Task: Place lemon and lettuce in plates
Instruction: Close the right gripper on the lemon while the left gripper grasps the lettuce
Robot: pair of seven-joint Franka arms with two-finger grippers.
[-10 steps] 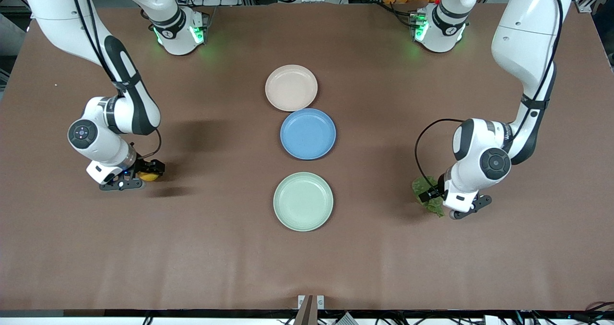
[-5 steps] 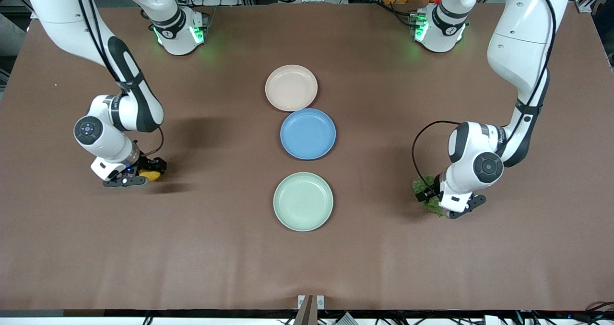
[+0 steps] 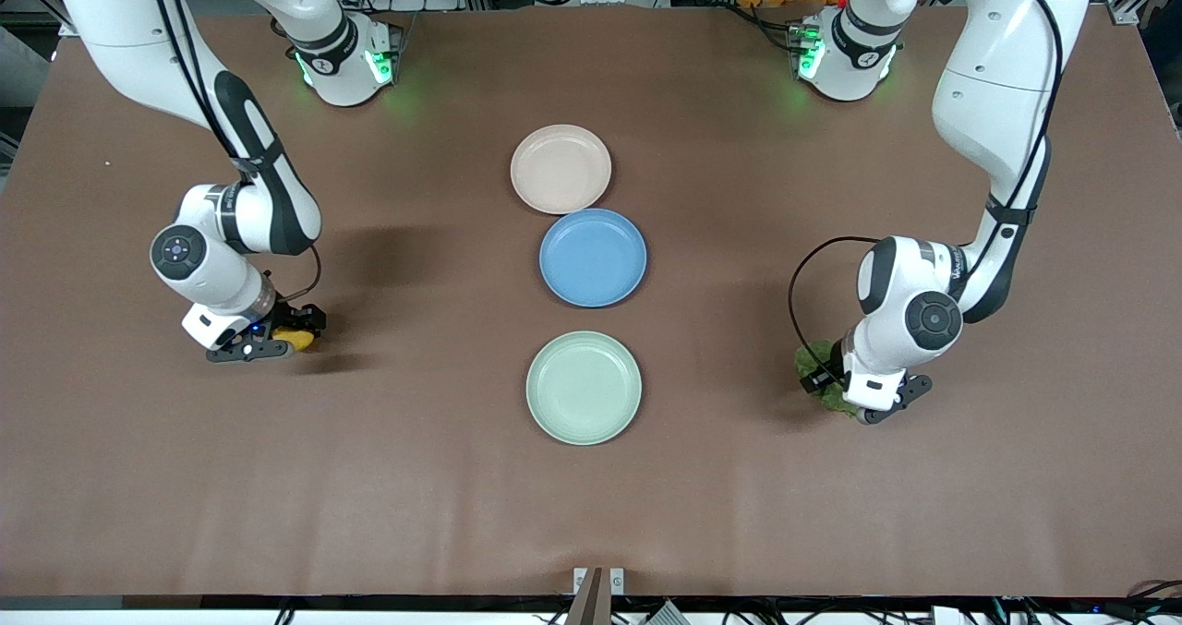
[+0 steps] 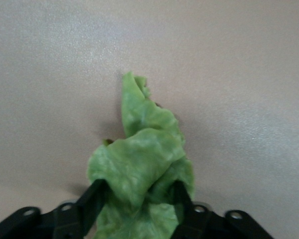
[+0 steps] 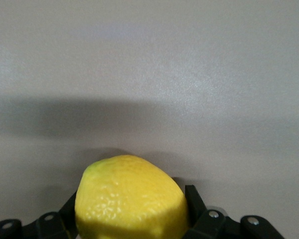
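The right gripper (image 3: pixel 277 337) is sitting low at the right arm's end of the brown table (image 3: pixel 416 477), its two fingers (image 5: pixel 193 200) pressing on either side of the lemon (image 3: pixel 296 337). In the right wrist view the lemon (image 5: pixel 131 198) is filling the space between the jaws, its dimpled yellow skin showing clearly. Whether it is resting on the cloth or just above it cannot be told.

The left gripper (image 3: pixel 836 390) is sitting low at the left arm's end of the table, pinching the lettuce (image 3: pixel 816 363). In the left wrist view the crinkled green leaf (image 4: pixel 142 164) is bunching between the two fingers (image 4: pixel 92 198), with its narrow tip reaching out over the table.

Three plates are lying in a row down the middle of the table, well apart from both grippers. The pale beige-pink plate (image 3: pixel 560 169) is lying farthest from the front camera, the blue plate (image 3: pixel 593 258) is lying just beside it, rims touching or nearly so, and the mint green plate (image 3: pixel 584 387) is lying nearest the camera, apart from the blue one. All three plates are lying bare.
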